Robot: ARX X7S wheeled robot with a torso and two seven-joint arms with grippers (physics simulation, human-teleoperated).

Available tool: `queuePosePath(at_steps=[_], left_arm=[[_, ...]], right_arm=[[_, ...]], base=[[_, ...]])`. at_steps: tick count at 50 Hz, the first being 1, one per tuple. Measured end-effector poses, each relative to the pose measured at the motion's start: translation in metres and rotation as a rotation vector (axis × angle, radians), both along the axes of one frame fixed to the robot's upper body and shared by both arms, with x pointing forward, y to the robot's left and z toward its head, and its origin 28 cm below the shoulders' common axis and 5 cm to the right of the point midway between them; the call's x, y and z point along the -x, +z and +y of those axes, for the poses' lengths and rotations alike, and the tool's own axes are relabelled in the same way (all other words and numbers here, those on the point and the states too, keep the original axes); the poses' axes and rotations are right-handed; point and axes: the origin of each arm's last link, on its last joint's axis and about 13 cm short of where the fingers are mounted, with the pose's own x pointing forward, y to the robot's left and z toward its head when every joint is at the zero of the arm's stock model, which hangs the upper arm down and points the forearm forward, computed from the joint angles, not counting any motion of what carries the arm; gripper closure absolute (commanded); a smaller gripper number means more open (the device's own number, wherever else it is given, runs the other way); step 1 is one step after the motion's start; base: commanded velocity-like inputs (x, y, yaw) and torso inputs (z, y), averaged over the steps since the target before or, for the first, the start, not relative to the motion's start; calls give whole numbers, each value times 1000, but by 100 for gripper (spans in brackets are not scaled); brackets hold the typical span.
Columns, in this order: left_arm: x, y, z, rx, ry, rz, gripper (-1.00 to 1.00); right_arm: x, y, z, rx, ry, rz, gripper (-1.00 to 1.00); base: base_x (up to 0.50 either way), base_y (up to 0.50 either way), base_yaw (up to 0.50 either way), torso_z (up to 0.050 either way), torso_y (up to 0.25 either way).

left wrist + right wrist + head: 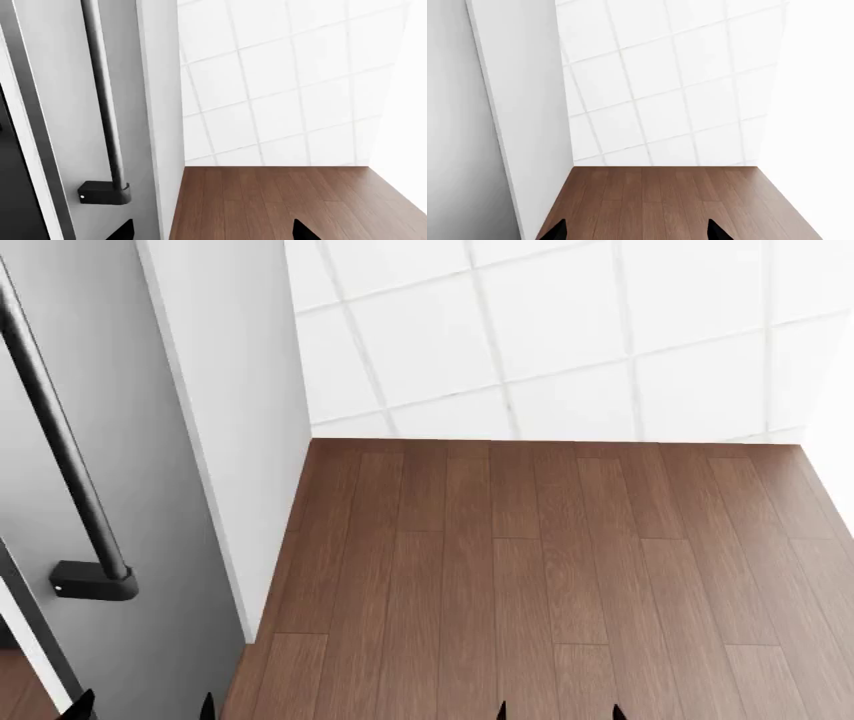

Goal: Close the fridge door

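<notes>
The fridge door (pixel 147 490) is a tall light-grey panel at the left, with a black bar handle (pixel 54 430) ending in a black bracket (pixel 94 582) and a thick white edge (pixel 227 420). In the left wrist view the door (pixel 67 100) and its handle (pixel 103 95) fill the left side. My left gripper (pixel 212 232) is open, its black fingertips (pixel 123 231) spread wide, one in front of the door's face. My right gripper (pixel 636 231) is open too, over bare floor beside the fridge's white side (pixel 527 110). Both grippers hold nothing.
A white tiled wall (pixel 561 330) closes the back. Dark wood plank floor (pixel 534 570) spreads to the right of the door. A plain white wall (pixel 820 125) bounds the right side. A dark gap (pixel 17 190) shows beyond the door's handle side.
</notes>
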Motion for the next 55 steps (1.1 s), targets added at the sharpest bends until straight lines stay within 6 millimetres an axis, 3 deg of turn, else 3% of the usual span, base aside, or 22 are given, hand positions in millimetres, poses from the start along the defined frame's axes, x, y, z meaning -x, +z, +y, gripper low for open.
queuePosePath(at_steps=[19,30,36,55], left_arm=[[-2,1,0,-11,13,8,-100],[-3,1,1,-6,31,13,-100],[-3,1,0,0,30,14,-100],[-2,2,0,6,31,13,-100]], right_arm=[[-1,0,1,8,3,1,-100],[0,0,1,6,3,13,-100],[0,0,0,17,3,17,-100],[-2,-1,0,22,2,56,-100]], base=[[0,0,0,0,0],[0,-499,0,0,0],[0,0,0,0,0],[500,0,0,0,0]])
